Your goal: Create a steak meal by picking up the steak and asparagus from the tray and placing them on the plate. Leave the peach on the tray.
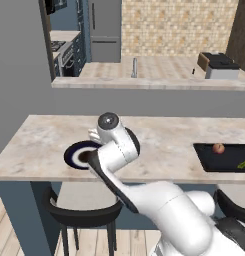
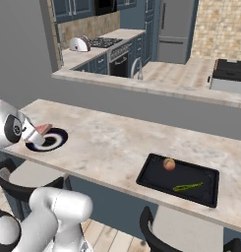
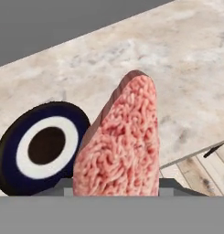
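My gripper (image 2: 37, 133) is shut on the steak (image 3: 120, 146), a pinkish-red slab that stands on edge between the fingers. It hangs just above the round navy plate (image 2: 55, 142) with a white ring, at the counter's left end. In the hand view the plate (image 3: 40, 146) lies left of the steak, partly behind it. The black tray (image 2: 151, 179) sits far to the right near the counter's front edge. On it rest the round orange-red peach (image 2: 168, 164) and the thin green asparagus (image 2: 187, 187). The left base view has the plate (image 1: 74, 154) half hidden by my arm, with the tray (image 1: 214, 164), peach (image 1: 218, 148) and asparagus (image 1: 243, 163) at far right.
The marble counter (image 2: 107, 142) runs between plate and tray. Dark stools (image 1: 84, 212) stand below its front edge. Behind it rises a higher ledge with a faucet (image 1: 134, 67) and an appliance (image 1: 219, 65).
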### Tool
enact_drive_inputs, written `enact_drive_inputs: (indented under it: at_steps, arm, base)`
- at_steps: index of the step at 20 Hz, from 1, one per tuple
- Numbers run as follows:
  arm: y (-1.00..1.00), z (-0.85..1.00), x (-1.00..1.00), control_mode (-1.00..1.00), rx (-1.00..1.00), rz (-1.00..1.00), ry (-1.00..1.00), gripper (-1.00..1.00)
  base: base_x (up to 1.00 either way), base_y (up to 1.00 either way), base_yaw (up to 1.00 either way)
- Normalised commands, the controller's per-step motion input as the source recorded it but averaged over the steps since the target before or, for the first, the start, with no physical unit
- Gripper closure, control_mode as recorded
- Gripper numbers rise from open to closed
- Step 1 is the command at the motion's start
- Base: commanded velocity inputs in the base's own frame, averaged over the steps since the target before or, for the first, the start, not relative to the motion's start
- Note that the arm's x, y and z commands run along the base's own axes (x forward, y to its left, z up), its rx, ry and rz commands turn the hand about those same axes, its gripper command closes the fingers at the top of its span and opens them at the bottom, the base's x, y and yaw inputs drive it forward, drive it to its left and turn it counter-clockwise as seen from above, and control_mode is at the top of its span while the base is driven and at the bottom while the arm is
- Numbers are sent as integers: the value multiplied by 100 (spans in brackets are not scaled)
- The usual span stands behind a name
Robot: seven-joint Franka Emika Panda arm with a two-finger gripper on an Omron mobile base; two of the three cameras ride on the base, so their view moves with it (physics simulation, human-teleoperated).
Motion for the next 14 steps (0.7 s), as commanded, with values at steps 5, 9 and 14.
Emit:
enact_drive_inputs:
  at_steps: [5,9,14]
  arm:
    - [69,0,56,-100,0,0,28,100]
    - [35,-4,44,-100,0,0,14,100]
    - [12,-31,34,-100,0,2,1,100]
  base:
    - [0,0,0]
    - [0,0,0]
    - [0,0,0]
